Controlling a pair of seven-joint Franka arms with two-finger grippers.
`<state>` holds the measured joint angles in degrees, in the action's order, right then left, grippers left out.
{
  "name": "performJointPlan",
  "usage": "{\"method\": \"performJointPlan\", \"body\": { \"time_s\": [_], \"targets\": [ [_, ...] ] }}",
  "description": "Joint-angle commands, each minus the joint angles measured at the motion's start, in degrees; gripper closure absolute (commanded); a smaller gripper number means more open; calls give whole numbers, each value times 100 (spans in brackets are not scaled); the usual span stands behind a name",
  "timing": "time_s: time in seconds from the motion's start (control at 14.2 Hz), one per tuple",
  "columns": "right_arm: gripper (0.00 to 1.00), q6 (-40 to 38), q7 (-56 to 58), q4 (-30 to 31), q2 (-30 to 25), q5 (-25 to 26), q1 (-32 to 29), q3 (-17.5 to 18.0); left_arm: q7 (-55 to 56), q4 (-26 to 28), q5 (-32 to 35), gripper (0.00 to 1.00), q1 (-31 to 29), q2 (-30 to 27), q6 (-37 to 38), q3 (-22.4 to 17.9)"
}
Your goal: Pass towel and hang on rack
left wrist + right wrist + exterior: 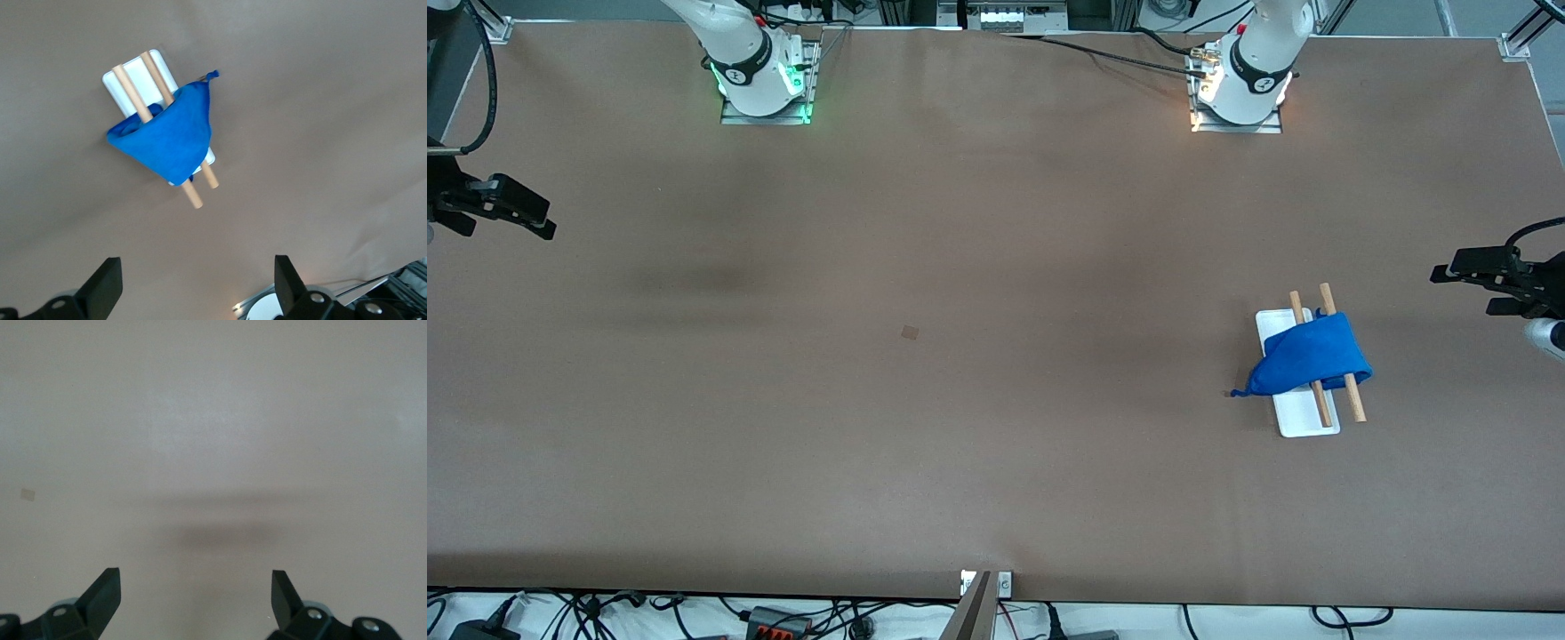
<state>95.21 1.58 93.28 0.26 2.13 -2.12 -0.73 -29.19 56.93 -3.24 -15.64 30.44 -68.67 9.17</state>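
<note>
Blue towel (1307,357) draped over rack (1294,422) rods

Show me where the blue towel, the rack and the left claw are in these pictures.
towel (1307,360): front view, middle of the blue cloth draped over the rods.
rack (1307,425): front view, bare end of the white tray base.
left claw (193,283): left wrist view, midway between its open fingertips, over the bare table.

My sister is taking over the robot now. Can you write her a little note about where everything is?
Left pincer: open, empty, waiting up over the left arm's end of the table.
Right pincer: open, empty, waiting over the right arm's end.
Towel: draped across both rods of the rack, one corner trailing onto the table.
Done: towel is hung.
Left: nothing obvious; maybe tidy the trailing corner.
</note>
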Motion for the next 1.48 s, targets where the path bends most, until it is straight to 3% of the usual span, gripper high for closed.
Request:
{"method": "performJointPlan", "body": {
  "time_s": [0.0,0.14,0.21,0.56,0.71,1.41],
  "targets": [
    [0,-64,79,41,-61,-19,-8,12,298,682,403,0,271,-684,-441,-3],
    [0,-63,79,41,-61,-19,-8,12,982,2551,351,0,307,-1930,-1810,-38],
    [0,-72,70,49,-61,-37,-8,21,1212,3108,359,0,334,-2336,-2130,-47],
    [0,-90,9,49,-43,-63,-8,21,2503,4720,395,0,527,-3534,-2616,-73],
    [0,-90,26,49,-43,-55,-8,21,2935,4714,403,0,501,-3527,-2634,-73],
    [0,-108,88,49,-26,-11,10,21,2972,4714,395,0,510,-3545,-2599,-73]
  ]
}}
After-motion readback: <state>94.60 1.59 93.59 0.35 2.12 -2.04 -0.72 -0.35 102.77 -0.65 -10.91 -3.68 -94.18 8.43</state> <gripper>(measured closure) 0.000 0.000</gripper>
